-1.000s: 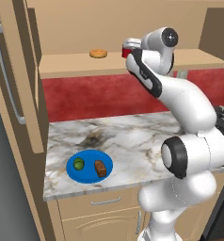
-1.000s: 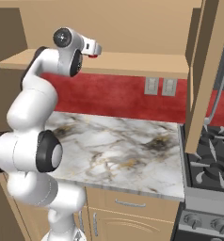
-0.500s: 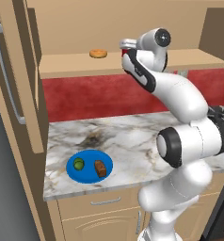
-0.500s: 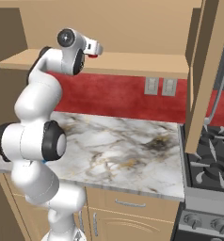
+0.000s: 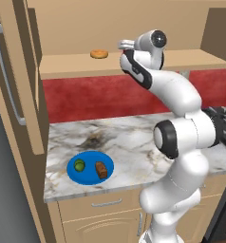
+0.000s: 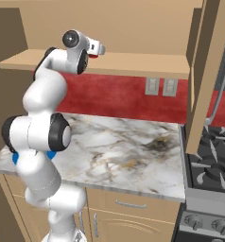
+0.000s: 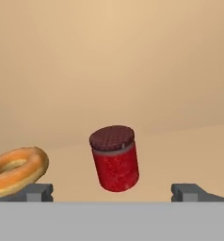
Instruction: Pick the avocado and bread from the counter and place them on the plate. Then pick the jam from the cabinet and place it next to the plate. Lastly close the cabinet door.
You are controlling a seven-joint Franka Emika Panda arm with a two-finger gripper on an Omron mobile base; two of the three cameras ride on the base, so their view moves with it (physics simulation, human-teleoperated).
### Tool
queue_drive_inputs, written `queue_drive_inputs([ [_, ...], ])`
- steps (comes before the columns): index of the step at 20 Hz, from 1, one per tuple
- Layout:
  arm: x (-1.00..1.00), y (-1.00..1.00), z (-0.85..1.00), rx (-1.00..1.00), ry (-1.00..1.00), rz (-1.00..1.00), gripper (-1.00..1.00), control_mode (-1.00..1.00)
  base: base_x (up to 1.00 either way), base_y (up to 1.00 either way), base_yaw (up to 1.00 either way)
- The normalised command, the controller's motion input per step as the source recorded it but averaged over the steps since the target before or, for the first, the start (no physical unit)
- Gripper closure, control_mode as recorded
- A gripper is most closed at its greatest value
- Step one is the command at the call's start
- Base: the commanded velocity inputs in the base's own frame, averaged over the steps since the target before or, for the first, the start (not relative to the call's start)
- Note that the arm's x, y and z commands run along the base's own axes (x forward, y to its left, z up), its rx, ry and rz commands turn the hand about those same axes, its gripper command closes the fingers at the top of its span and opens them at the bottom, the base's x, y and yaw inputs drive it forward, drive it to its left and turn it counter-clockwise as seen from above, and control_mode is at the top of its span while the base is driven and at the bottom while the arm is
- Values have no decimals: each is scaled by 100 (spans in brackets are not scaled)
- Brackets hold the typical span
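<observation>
The end effector (image 7: 112,192) is spread wide, holding nothing, its two dark fingertips (image 7: 37,192) set far apart at the bottom of the hand view. Between them, a little beyond, the small dark red cylindrical jam jar (image 7: 114,158) with its darker lid stands on the beige shelf (image 7: 189,150) of the tan wooden cabinet (image 5: 134,28) — untouched, appearing tilted in the rolled view. An orange-tan ring-shaped pastry (image 7: 16,170) lies on the shelf just beside the jar. In the left base view, the flat round bright blue plate (image 5: 89,176) lies on the white and grey marble surface (image 5: 124,142), carrying the small round green avocado (image 5: 79,165) and the dark brown oblong bread chunk (image 5: 101,169). The tall cabinet door (image 5: 17,80) with its grey bar handle stands open.
</observation>
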Motion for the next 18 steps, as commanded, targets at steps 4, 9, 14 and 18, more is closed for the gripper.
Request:
queue_drive_inputs([
  [4,37,3,-9,0,0,0,-100,-100,0,0,0],
  [9,33,1,-12,0,1,0,-100,-100,0,0,0],
  [14,35,0,-8,0,0,0,-100,-100,0,0,0],
  [18,33,0,-6,-2,0,0,-100,-100,0,0,0],
])
